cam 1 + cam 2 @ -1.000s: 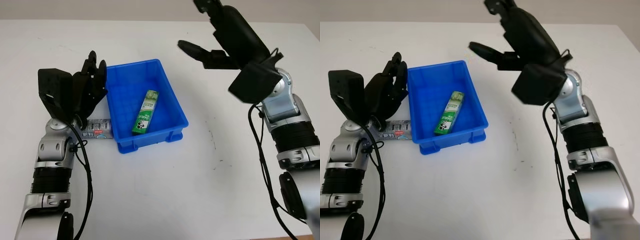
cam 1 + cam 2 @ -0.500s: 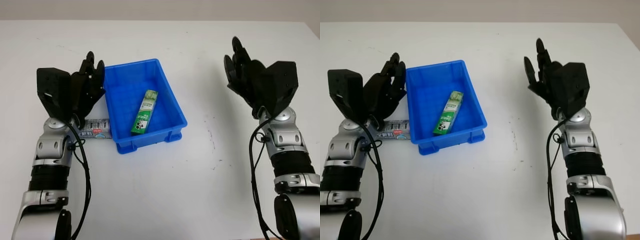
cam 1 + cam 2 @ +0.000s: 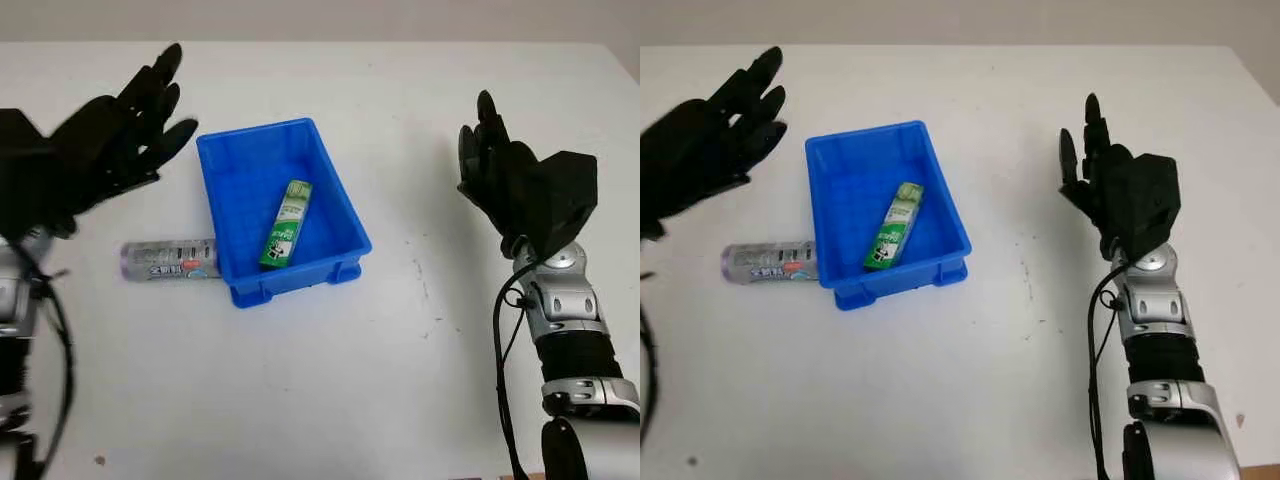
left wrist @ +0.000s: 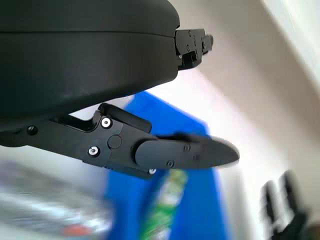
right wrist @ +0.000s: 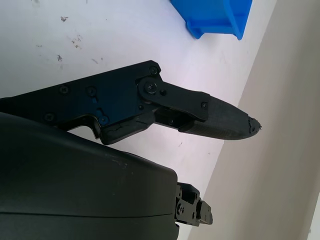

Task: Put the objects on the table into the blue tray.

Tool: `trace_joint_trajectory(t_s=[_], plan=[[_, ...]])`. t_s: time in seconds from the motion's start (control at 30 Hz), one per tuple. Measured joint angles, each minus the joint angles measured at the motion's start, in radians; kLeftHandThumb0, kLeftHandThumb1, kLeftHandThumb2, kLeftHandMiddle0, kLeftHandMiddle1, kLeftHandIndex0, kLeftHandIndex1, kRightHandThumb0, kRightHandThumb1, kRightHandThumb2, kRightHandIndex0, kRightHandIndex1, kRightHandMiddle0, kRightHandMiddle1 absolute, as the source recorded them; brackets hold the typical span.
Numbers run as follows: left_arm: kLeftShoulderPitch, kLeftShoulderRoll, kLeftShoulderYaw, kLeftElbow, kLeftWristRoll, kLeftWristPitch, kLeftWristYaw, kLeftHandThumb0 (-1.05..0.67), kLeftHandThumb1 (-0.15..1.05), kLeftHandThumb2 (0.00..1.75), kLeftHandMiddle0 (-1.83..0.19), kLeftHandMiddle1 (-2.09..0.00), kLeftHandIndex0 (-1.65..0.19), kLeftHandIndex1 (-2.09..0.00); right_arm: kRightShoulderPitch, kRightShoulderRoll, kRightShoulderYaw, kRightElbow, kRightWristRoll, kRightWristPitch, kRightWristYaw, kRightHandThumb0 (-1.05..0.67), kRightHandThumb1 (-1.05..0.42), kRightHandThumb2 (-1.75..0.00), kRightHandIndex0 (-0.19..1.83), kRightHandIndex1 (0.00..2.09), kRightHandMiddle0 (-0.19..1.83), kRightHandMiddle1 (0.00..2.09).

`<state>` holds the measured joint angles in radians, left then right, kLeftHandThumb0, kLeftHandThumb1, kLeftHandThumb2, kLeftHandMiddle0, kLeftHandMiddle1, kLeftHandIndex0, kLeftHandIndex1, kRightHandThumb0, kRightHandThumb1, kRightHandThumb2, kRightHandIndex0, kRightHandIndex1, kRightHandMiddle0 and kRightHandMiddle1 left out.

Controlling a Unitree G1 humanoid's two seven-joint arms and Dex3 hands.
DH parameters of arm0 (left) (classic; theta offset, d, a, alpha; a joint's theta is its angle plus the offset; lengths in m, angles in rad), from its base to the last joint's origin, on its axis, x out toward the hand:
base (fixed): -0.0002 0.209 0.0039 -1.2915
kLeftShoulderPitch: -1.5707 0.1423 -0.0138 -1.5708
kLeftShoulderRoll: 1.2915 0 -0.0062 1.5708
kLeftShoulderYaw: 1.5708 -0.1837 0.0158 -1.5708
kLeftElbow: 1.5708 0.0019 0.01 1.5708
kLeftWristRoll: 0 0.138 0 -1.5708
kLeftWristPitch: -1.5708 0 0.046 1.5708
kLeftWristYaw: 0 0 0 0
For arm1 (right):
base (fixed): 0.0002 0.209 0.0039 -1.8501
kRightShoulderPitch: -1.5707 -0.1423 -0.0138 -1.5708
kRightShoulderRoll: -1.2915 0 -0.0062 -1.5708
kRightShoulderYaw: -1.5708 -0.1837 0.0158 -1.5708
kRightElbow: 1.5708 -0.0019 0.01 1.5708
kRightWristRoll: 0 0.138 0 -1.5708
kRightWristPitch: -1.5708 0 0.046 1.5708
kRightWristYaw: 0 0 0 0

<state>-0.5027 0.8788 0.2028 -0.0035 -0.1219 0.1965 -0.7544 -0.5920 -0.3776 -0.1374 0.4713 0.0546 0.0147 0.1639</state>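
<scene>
The blue tray (image 3: 222,168) sits left of the table's middle, with a green tube box (image 3: 284,224) lying inside it. A clear bottle with a printed label (image 3: 168,260) lies on its side on the table, touching the tray's left wall. My left hand (image 3: 125,115) is open, raised above the table to the upper left of the bottle and apart from it. My right hand (image 3: 490,170) is open, held upright over the right side of the table, far from the tray.
The white tabletop (image 3: 330,390) stretches bare in front of the tray and between the tray and my right hand. Small dark specks (image 3: 425,290) mark the surface right of the tray.
My left hand has lifted away from the bottle, up and to the left, uncovering it. My right arm came down from above the tray to the right side and now stays upright.
</scene>
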Motion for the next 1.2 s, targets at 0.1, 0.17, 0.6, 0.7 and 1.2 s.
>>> trace_joint_trajectory(t_s=[0.1, 0.17, 0.6, 0.7, 1.2], plan=[[0.082, 0.127, 0.02, -0.123, 0.06, 0.071, -0.047, -0.54, 0.79, 0.03, 0.02, -0.06, 0.01, -0.07, -0.002, 0.002, 0.0, -0.009, 0.002, 0.021, 0.007, -0.77, -1.05, -0.7, -0.19, 0.0, -0.19, 0.0], [0.153, 0.179, 0.041, -0.197, 0.097, 0.081, -0.066, -0.5, 0.76, 0.03, 0.01, -0.06, 0.02, -0.06, -0.003, 0.004, 0.001, -0.01, 0.002, 0.027, 0.013, -0.76, -1.05, -0.7, -0.19, 0.0, -0.19, 0.0], [0.408, 0.263, -0.006, -0.382, 0.329, 0.094, -0.076, -0.58, 0.81, 0.06, 0.07, -0.04, 0.07, -0.04, -0.016, 0.007, 0.0, 0.011, 0.006, 0.013, 0.042, -0.75, -1.05, -0.71, -0.19, 0.0, -0.19, 0.0], [0.411, 0.23, -0.024, -0.376, 0.327, 0.057, -0.06, -0.58, 0.81, 0.06, 0.07, -0.04, 0.07, -0.04, -0.02, 0.007, 0.0, 0.014, 0.007, 0.008, 0.047, -0.74, -1.05, -0.71, -0.19, 0.0, -0.19, 0.0], [0.336, 0.018, -0.151, -0.272, 0.506, -0.117, 0.238, -0.5, 0.9, 0.07, -0.26, -0.12, -0.19, -0.14, -0.019, 0.006, -0.016, 0.01, 0.022, 0.018, 0.062, -0.7, -1.05, -0.71, -0.19, 0.0, -0.19, 0.0]])
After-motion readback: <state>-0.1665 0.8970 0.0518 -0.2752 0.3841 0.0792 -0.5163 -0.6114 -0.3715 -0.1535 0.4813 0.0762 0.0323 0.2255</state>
